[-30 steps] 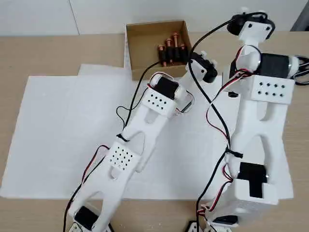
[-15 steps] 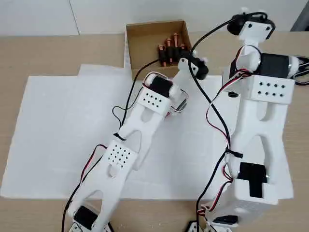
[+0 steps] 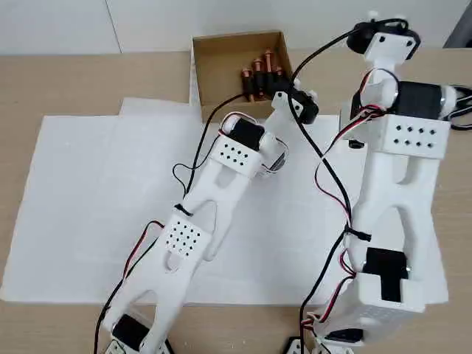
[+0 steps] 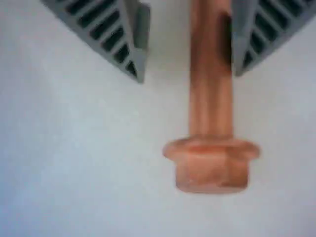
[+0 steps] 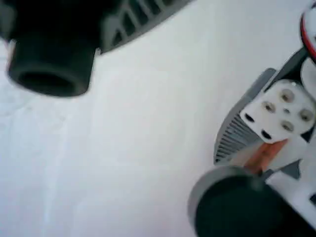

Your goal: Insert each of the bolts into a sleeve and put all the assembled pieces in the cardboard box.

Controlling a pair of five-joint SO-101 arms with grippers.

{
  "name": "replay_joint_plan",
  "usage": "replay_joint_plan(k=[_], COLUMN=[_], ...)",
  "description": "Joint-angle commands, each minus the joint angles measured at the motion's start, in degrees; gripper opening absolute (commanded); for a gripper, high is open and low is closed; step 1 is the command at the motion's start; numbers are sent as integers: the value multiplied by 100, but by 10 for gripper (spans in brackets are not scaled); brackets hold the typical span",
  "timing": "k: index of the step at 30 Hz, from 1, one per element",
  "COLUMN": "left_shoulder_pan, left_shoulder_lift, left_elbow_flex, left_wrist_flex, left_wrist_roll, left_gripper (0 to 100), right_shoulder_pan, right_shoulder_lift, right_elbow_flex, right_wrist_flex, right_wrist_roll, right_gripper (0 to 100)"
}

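Observation:
A copper bolt (image 4: 210, 123) lies on the white sheet (image 4: 64, 163) between the fingers of my left gripper (image 4: 187, 74). The gripper is open: the shaft rests against one finger (image 4: 252, 39), with a gap to the other. My right gripper (image 5: 64, 24) is shut on a black sleeve (image 5: 49, 66), held above the sheet with its hollow end showing. The right wrist view also catches the left gripper's fingers (image 5: 237, 138) and the bolt (image 5: 264, 155) farther off. The cardboard box (image 3: 221, 44) at the table's back holds several assembled pieces (image 3: 262, 74).
The left arm (image 3: 236, 151) stretches across the white sheet (image 3: 110, 192) up to the box's near corner. The right arm (image 3: 405, 140) stands close beside it on the right, and black cables (image 3: 324, 169) hang between them. Bare wooden table (image 3: 74, 74) surrounds the sheet.
The left arm's wrist has swung a little to the left, nearer the box, and has nearly stopped since. The right arm has kept still.

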Motion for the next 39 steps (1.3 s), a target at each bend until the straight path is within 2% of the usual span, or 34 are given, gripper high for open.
replay_joint_plan(k=[1,12,18,24,34,39], left_shoulder_pan=[44,114,44,-352,-985,-1011], left_shoulder_lift=[-26,-88,-123,-1037,-2646,-3534], left_elbow_flex=[-22,-75,-919,-857,-822,-84], left_wrist_flex=[-158,-114,246,527,624,633], left_wrist_roll=[0,0,0,9,26,35], left_gripper=[73,6,6,6,6,6], right_shoulder_pan=[48,48,48,48,22,22], right_shoulder_lift=[-338,-338,-338,-532,-2202,-2835], right_elbow_flex=[-26,-26,-26,-53,-26,-18], right_wrist_flex=[48,40,40,40,13,48], right_wrist_roll=[9,9,9,9,35,44], right_gripper=[5,5,5,5,4,4])
